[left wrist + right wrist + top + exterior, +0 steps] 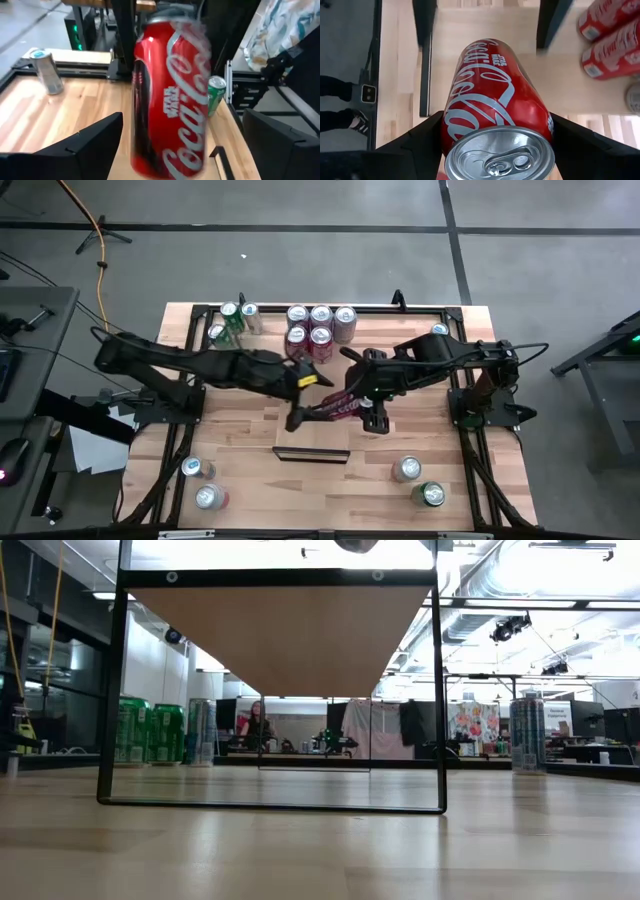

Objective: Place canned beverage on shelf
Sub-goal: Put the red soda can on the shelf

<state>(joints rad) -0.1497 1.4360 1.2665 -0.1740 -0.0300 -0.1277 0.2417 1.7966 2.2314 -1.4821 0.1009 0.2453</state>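
Note:
A red cola can [340, 410] hangs above the table's middle with my right gripper [496, 115] shut on it, its top toward that wrist. My left gripper [182, 115] is open. Its fingers stand wide on either side of the same can [172, 95], with a gap at each side. In the high view the left gripper [312, 402] comes from the table's left and the right gripper [358, 405] from the right. The shelf [312, 455] stands nearer the far edge. In the low view its pale board [280, 630] sits on top of a black frame. My right gripper pinches the can's side wall [447, 125] between its two fingers, close to the can's top end. The fingers slant down from the table's right and lie along the can. The can is lifted clear of the table, tilted, with its bottom pointing away and down.
Several red cans [318, 328] stand at the far edge, with green and silver ones [232, 320] to their left. Two cans [203, 483] stand at the near left and two more [418, 480] at the near right. A person sits in the room beyond [255, 725].

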